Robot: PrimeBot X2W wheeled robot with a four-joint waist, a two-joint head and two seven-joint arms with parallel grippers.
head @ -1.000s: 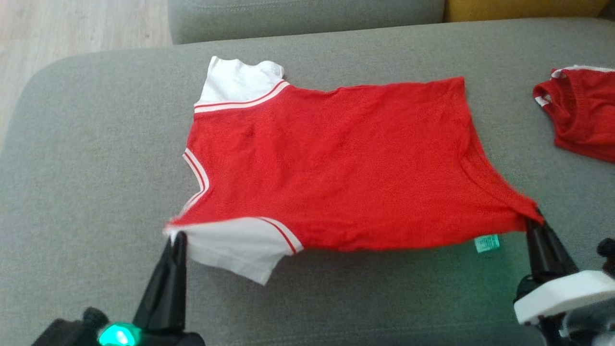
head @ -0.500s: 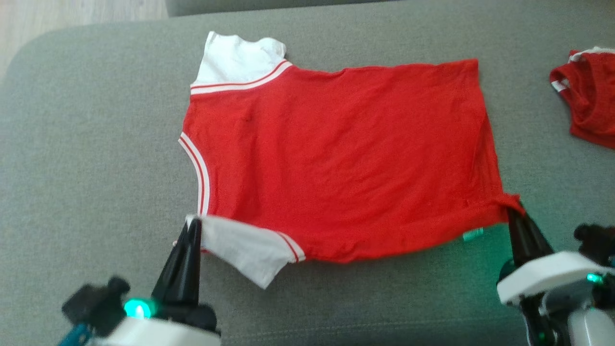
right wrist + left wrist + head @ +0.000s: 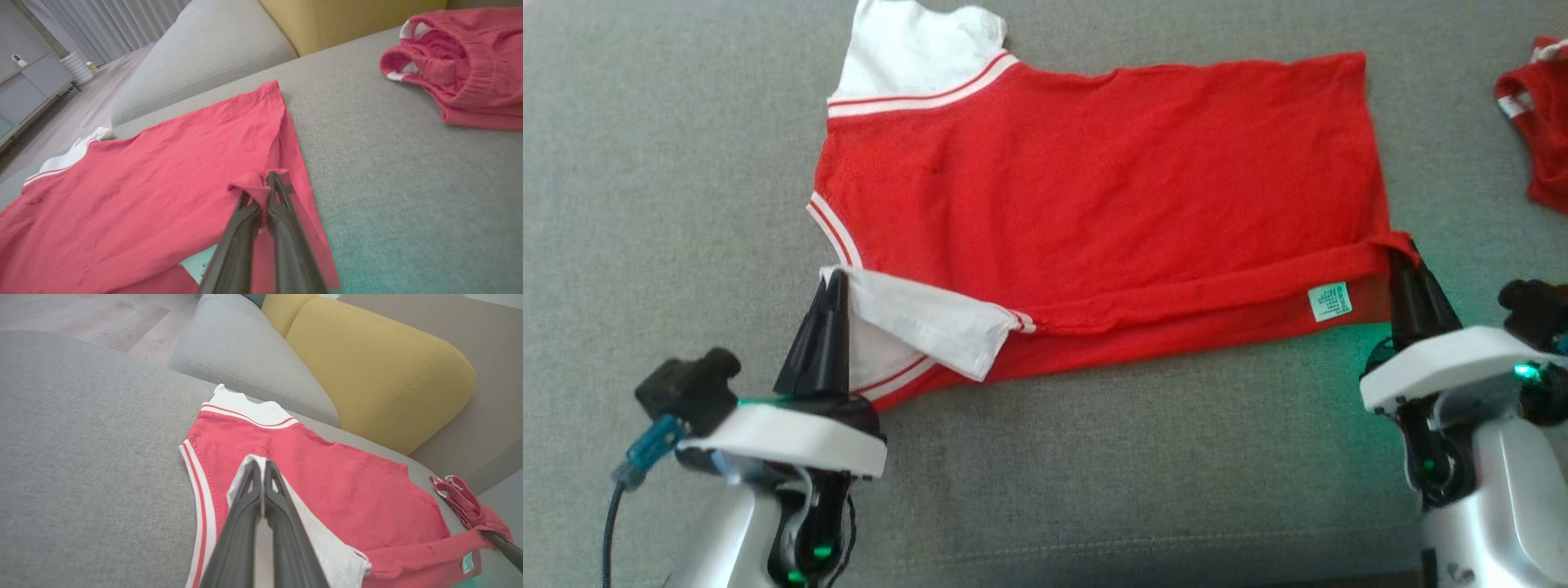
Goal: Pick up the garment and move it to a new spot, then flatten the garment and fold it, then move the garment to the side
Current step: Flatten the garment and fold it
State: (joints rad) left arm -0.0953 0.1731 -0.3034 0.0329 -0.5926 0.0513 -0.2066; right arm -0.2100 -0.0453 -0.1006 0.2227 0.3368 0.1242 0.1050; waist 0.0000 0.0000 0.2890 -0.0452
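Item: left claw (image 3: 834, 280), pinched shut on the white sleeve (image 3: 923, 318) of the garment (image 3: 1094, 171); right claw (image 3: 1401, 258), pinched shut on its red hem corner. Between the claws the near edge was turned over the body, with the care label (image 3: 1330, 301) just beside the right claw; the rest lay flat on the grey sofa seat (image 3: 645, 163) ahead. A second red garment (image 3: 1539, 122) lay crumpled beyond the right claw, well apart.

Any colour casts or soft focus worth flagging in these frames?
Head view: green glow on the cushion beside the right gripper. Right wrist view: same green tint near the bottom edge, fingers soft. Left wrist view: shirt looks washed-out pink.
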